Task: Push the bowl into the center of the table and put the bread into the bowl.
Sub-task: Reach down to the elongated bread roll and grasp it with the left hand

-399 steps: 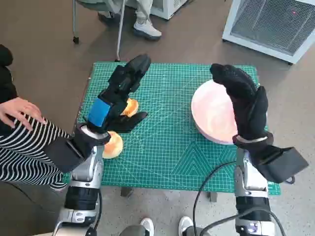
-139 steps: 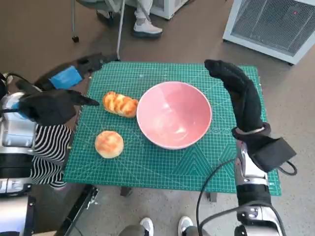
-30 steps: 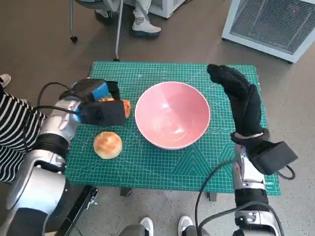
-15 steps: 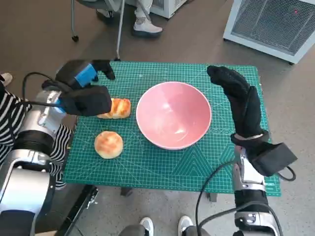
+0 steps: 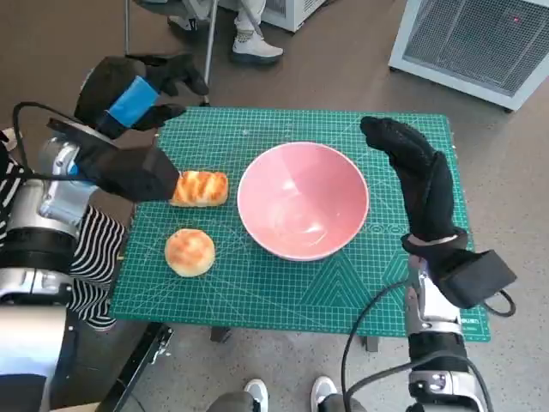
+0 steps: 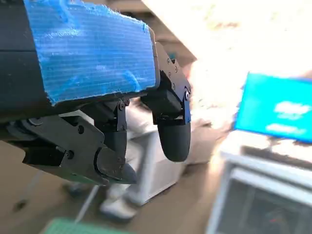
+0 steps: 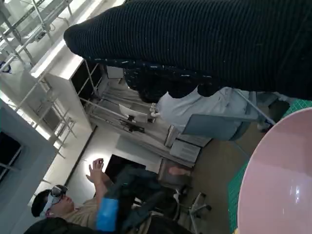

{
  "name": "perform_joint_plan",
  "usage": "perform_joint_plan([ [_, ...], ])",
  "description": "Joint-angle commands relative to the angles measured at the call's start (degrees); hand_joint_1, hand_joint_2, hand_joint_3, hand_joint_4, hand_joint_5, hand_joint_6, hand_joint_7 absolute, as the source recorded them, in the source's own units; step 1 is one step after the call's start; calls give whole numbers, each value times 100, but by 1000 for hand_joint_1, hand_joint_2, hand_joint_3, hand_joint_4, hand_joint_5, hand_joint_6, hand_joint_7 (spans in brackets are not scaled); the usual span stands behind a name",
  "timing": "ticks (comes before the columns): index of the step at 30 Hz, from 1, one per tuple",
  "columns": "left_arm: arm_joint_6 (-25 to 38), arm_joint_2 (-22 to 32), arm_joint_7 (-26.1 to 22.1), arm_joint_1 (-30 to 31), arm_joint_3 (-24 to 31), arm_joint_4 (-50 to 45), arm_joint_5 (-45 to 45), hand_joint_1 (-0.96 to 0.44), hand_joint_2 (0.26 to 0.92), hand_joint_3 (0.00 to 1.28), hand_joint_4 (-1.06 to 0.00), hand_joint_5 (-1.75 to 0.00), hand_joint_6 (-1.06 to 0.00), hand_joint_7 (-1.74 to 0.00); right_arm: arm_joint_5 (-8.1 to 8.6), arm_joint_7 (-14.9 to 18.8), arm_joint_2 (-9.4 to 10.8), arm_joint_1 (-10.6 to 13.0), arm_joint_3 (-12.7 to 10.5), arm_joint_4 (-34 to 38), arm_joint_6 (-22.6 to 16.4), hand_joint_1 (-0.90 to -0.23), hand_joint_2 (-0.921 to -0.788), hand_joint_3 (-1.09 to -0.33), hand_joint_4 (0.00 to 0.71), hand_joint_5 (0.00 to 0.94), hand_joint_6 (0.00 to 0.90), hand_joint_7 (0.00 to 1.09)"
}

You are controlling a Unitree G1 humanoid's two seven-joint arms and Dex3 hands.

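Head view shows the pink bowl (image 5: 303, 200) sitting near the middle of the green cutting mat (image 5: 257, 283) that covers the table, and nothing lies inside it; its inner wall only carries a few light reflections. Both pieces of bread lie on the mat outside the bowl: the long glazed loaf (image 5: 200, 188) just beside the bowl's rim on the robot's left, and the round bun (image 5: 190, 251) nearer the robot, apart from both bowl and loaf. The left hand (image 5: 137, 86) is raised off the table past the mat's far left corner, its fingers loosely apart and holding nothing; the left wrist view confirms bare black fingers (image 6: 173, 136) hanging free against a blurred room. The black cuff of that arm overlaps the loaf's left end, so that end is hidden. The right hand (image 5: 412, 163) stands upright just beside the bowl on the right, fingers stretched out, gripping nothing; whether it touches the rim cannot be told. In the right wrist view only a slice of the bowl's pink rim shows, cut off at the edge, and a person sits beyond
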Motion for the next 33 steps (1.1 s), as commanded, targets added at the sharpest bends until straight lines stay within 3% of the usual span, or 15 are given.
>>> perform_joint_plan([
  [1, -110, 52, -209, 249, 155, -628, -211, 1, 920, 46, -733, -1098, -626, -1179, 16, 17, 27, 136, 11, 15, 34, -804, -921, -817, 201, 0, -1, 657],
  [5, 15, 76, -649, 396, 220, -970, -416, 1, 921, 65, -706, -1130, -607, -1195, 29, 18, 20, 143, 0, 16, 40, -805, -921, -817, 201, 0, -1, 657],
  [6, 207, 96, -1021, 454, 223, -1048, -558, 1, 921, 80, -689, -1154, -591, -1205, 37, 21, 16, 151, -5, 9, 42, -805, -921, -817, 201, 0, -1, 657],
  [7, 355, 109, -1297, 499, 231, -1115, -662, -13, 865, 76, -542, -931, -478, -988, 42, 23, 14, 156, -9, 3, 45, -805, -921, -817, 201, 0, -1, 657],
  [8, 786, 172, -1823, 561, 206, -1323, -771, -17, 846, 74, -505, -820, -452, -883, 50, 26, 9, 165, -14, -7, 48, -805, -921, -817, 201, 0, -1, 657],
  [9, 1103, 218, -2194, 607, 196, -1489, -842, -34, 803, 59, -338, -562, -327, -666, 54, 27, 5, 171, -17, -16, 51, -805, -921, -817, 201, 0, -1, 657],
  [10, 1707, 303, -2770, 614, 135, -1792, -848, -45, 778, 47, -243, -375, -255, -509, 71, 38, -2, 177, -27, -15, 52, -805, -921, -817, 201, 0, -1, 657],
  [11, 2139, 359, -3171, 620, 99, -2017, -845, -65, 746, 30, -155, -240, -173, -379, 82, 46, -7, 182, -33, -15, 53, -805, -921, -816, 202, 1, 0, 657],
  [13, 2732, 419, -3734, 611, 36, -2306, -790, -107, 711, 17, -79, -122, -97, -261, 107, 59, -17, 200, -47, -26, 58, -806, -921, -814, 204, 1, 0, 658],
  [16, 2966, 395, -3938, 664, 35, -2385, -693, -182, 679, 7, -25, -39, -46, -171, 120, 51, -24, 222, -65, -39, 64, -806, -921, -812, 205, 2, 0, 660],
  [23, 3197, 278, -3968, 929, 61, -2590, -541, -285, 670, 5, -1, -2, -46, -116, 94, 13, 1, 230, -82, 23, 58, -808, -921, -810, 211, 5, -1, 660],
  [33, 2929, 57, -3780, 723, -339, -1713, -198, -322, 677, 6, 1, 1, -71, -91, 38, -30, 44, 214, -48, 25, 102, -808, -921, -814, 209, 3, -1, 649],
])
